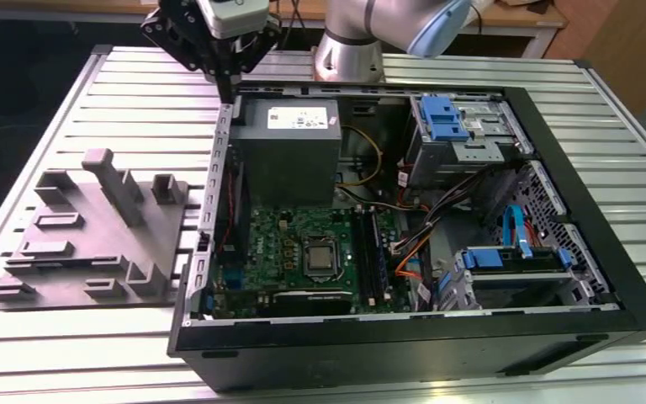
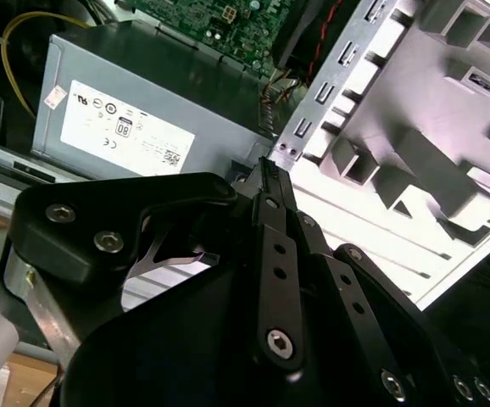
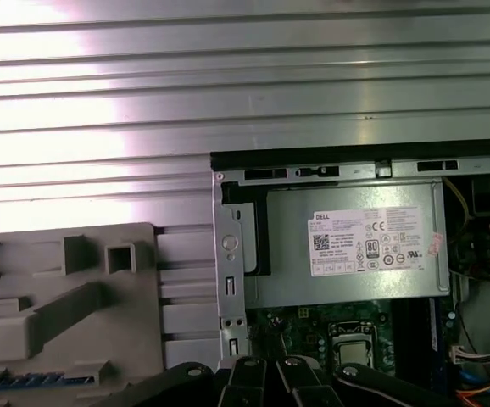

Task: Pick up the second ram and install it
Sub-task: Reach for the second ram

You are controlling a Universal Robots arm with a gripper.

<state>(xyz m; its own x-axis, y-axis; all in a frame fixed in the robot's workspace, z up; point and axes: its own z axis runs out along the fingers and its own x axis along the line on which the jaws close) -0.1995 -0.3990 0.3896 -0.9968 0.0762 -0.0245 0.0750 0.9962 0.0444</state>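
Observation:
My gripper (image 1: pixel 225 87) hangs above the back left corner of the open computer case (image 1: pixel 413 337), beside the grey power-supply box (image 1: pixel 289 139). Its black fingers (image 2: pixel 270 182) are pressed together at the tips, and I see nothing between them. A thin blue strip (image 3: pixel 25 380) lies in a slot of the grey holder block (image 3: pixel 58 322); it looks like the second ram, though just an edge shows. The green motherboard (image 1: pixel 289 244) lies inside the case, with long dark memory slots (image 1: pixel 370 252) beside the processor.
The grey holder block (image 1: pixel 87 236) with upright posts stands on the slatted metal table (image 1: pixel 132 93) at the exterior view's left of the case. Drive cages with blue tabs (image 1: pixel 452 122) and loose cables (image 1: pixel 413 244) occupy the case's other side. The arm's base (image 1: pixel 352 42) stands behind.

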